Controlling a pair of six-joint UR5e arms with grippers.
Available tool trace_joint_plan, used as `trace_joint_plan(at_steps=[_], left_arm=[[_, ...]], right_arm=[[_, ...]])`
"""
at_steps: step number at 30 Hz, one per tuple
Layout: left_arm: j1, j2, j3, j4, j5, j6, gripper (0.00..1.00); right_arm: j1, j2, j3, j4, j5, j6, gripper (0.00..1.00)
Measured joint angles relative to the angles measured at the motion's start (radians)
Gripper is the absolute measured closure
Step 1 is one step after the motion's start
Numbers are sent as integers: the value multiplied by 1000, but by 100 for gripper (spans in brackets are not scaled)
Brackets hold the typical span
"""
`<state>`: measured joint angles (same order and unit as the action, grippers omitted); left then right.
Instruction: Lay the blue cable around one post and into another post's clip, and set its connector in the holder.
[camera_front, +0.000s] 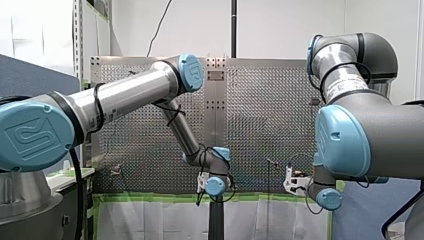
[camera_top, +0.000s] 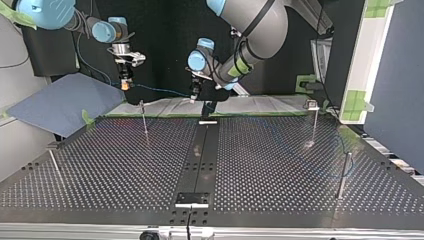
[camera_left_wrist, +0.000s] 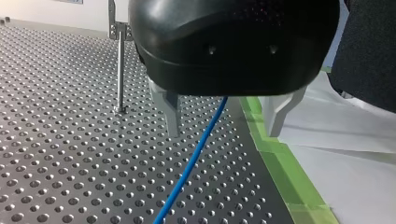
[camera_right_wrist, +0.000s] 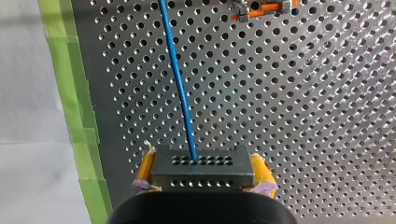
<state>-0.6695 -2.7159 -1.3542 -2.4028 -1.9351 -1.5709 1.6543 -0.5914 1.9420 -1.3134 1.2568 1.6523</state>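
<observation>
The blue cable (camera_right_wrist: 180, 79) leaves the dark connector (camera_right_wrist: 203, 163) that my right claw (camera_right_wrist: 203, 173) clamps between its yellow pads (camera_right_wrist: 145, 168) over the perforated tabletop (camera_right_wrist: 303, 116), a grip only the right wrist view shows. In the left wrist view the cable passes between the spread metal fingers (camera_left_wrist: 172, 114) of my left claw (camera_left_wrist: 224, 126), touching neither, near a clip post (camera_left_wrist: 120, 70). The top view shows it strung between both claws.

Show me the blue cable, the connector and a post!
blue cable (camera_right_wrist: 180, 88): right wrist view, middle of its straight run.
connector (camera_right_wrist: 201, 169): right wrist view, its holed face.
post (camera_left_wrist: 121, 74): left wrist view, mid-shaft.
</observation>
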Motion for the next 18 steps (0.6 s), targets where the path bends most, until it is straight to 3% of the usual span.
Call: trace_joint_plan(at_steps=[2,3,5,10,18], left_arm=[[0,0,1,0,5,1,50],[0,0,1,0,11,2,50],[0,0,1,0,23,3,59],[2,0,1,0,49,4,59],[3,0,2,-4,53,7,61]], right_arm=[[0,0,0,-1,1,1,100],[0,0,0,-2,2,1,100],[-1,0,0,-4,2,3,100],[-1,0,0,-5,4,6,100],[-1,0,-1,-6,4,7,100]])
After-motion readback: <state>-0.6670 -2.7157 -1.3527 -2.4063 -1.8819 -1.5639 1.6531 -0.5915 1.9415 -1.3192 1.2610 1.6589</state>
